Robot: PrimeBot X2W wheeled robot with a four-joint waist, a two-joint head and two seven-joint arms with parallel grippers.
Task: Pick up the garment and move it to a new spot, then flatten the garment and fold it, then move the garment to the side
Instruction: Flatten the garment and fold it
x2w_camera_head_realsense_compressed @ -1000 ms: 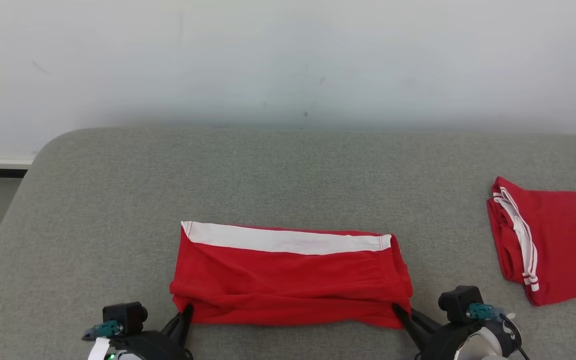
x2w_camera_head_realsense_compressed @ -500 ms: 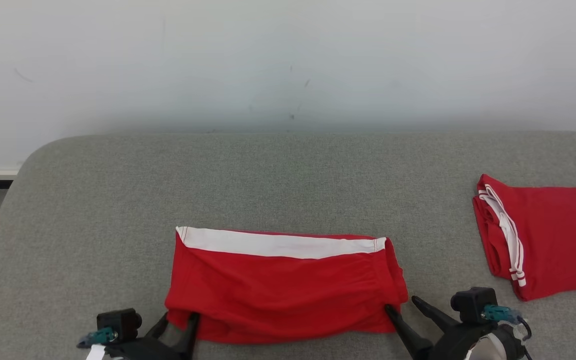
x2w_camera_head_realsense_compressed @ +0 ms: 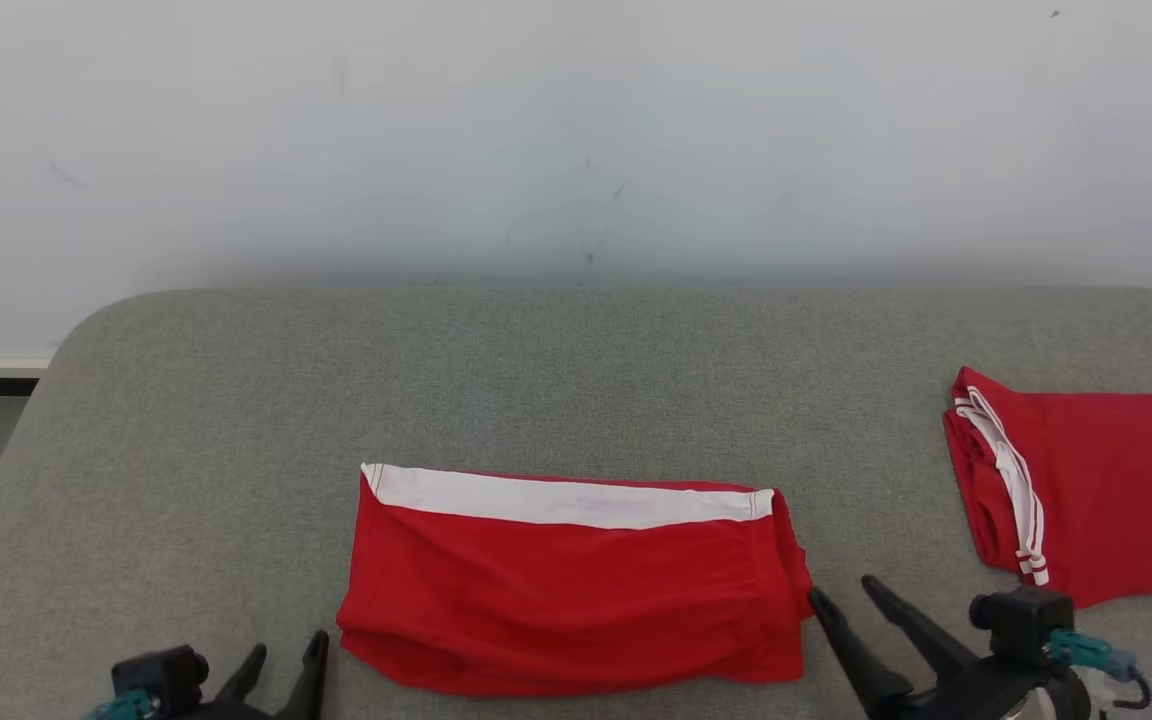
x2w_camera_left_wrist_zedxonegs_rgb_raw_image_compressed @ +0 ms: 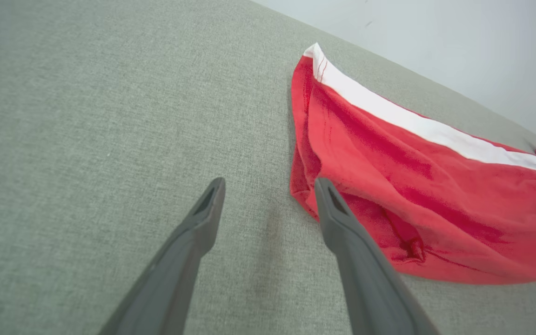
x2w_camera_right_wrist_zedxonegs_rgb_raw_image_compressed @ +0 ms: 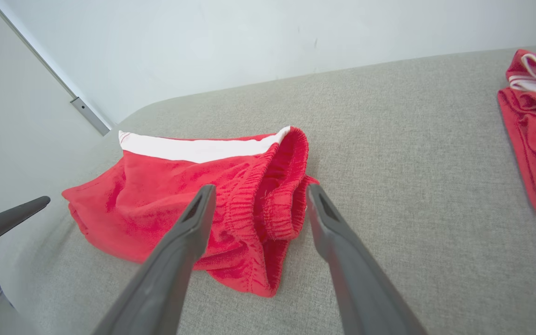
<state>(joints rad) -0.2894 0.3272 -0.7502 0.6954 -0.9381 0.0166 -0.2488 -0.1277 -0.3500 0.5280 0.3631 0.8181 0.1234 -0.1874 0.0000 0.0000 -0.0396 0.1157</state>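
On the near left the left gripper (x2w_camera_head_realsense_compressed: pixel 288 650) stands spread wide and empty, just off the corner of the folded red garment (x2w_camera_head_realsense_compressed: pixel 576 600), which lies midway along the near part of the grey padded top (x2w_camera_head_realsense_compressed: pixel 236 420). The right gripper (x2w_camera_head_realsense_compressed: pixel 842 588) is open and empty too, tips beside the bunched elastic end; a careless grab there, I'd guess, would catch only the upper layer and drag the fold apart. Pushed rightward, the folded red garment might crowd the second red garment (x2w_camera_head_realsense_compressed: pixel 1086 500).
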